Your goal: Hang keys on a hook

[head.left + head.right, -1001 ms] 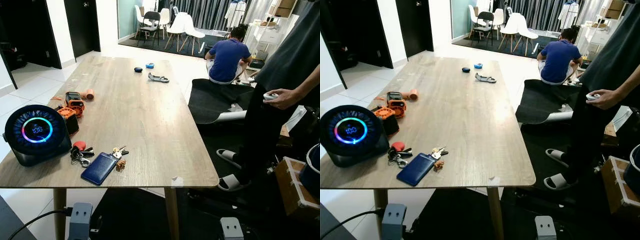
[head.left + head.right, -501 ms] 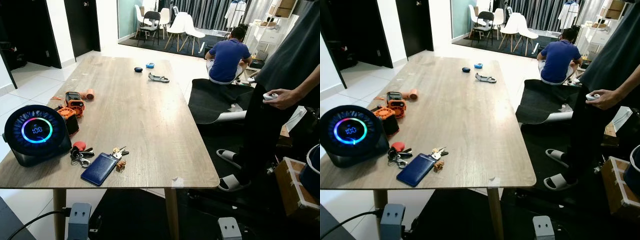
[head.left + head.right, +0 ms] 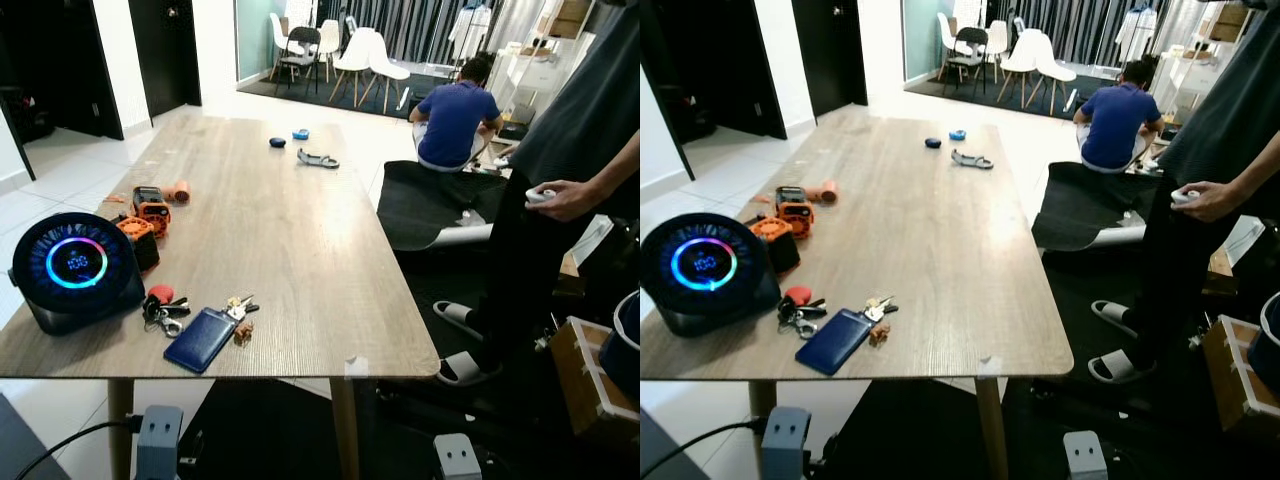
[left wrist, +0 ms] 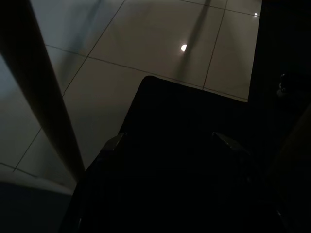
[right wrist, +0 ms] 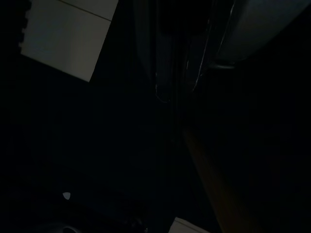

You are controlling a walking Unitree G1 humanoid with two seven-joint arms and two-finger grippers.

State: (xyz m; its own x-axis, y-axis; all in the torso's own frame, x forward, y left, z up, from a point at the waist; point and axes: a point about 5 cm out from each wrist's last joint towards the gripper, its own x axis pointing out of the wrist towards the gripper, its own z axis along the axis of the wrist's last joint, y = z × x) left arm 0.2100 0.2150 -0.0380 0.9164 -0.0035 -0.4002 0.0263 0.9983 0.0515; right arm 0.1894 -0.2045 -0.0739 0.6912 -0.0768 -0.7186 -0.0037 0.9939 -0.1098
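Keys (image 3: 160,312) lie in a small bunch at the near left of the wooden table (image 3: 300,250), just beside a dark blue wallet (image 3: 200,338), with a smaller key set (image 3: 238,305) on its far side and a round black speaker (image 3: 75,270) with a glowing ring further left. Nothing has been grasped yet, so I judge this the approach step: both arms hang below the table edge in the shade, and whether either gripper is spread or pressed together I cannot tell. Next the robot needs to raise an arm over the near left corner and pinch the bunch; no hook is to be seen, and a person (image 3: 560,200) stands to the right.
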